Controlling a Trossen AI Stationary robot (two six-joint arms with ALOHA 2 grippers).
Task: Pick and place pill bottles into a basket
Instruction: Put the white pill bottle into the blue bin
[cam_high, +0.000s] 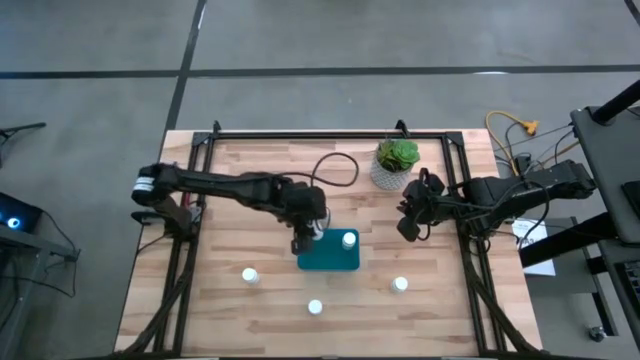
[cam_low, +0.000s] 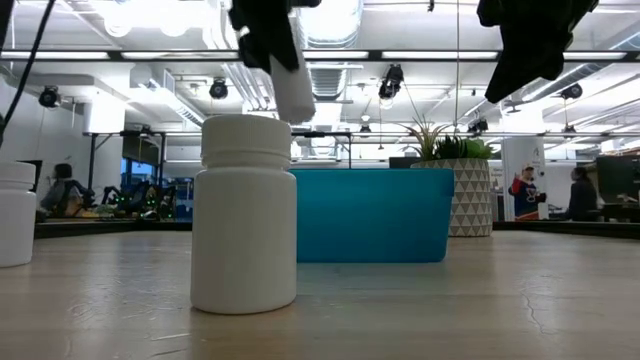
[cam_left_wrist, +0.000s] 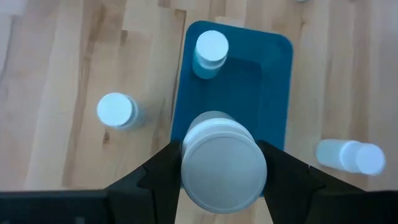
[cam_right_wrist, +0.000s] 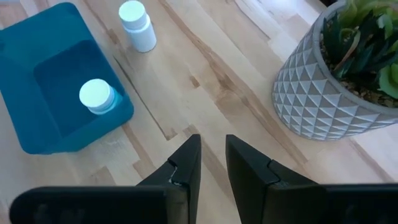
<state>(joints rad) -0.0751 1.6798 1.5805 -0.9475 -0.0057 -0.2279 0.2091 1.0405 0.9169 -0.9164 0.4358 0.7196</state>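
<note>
The teal basket (cam_high: 328, 252) lies mid-table with one white pill bottle (cam_high: 349, 239) standing in its right end. My left gripper (cam_high: 308, 234) hangs over the basket's left end, shut on another pill bottle (cam_left_wrist: 222, 163), which also shows in the low view (cam_low: 293, 92). Three bottles stand on the table near the front: (cam_high: 250, 275), (cam_high: 315, 307), (cam_high: 400, 285). One more bottle (cam_left_wrist: 117, 111) stands beside the basket's far side. My right gripper (cam_right_wrist: 212, 155) hovers right of the basket with a narrow gap between its fingers, holding nothing. My left gripper pinches the bottle's upper part, at its cap end (cam_left_wrist: 186, 163), between its two fingers (cam_left_wrist: 163, 171), one on each side. The fingers come from above, pointing down. The bottle hangs below them, slightly tilted, cap up, clear of the basket (cam_left_wrist: 273, 93).
A white patterned pot with a green plant (cam_high: 396, 165) stands at the far right, close to my right gripper. A black frame rail (cam_high: 300, 137) borders the table. Bare wood lies left of the basket and along the front edge between the bottles.
</note>
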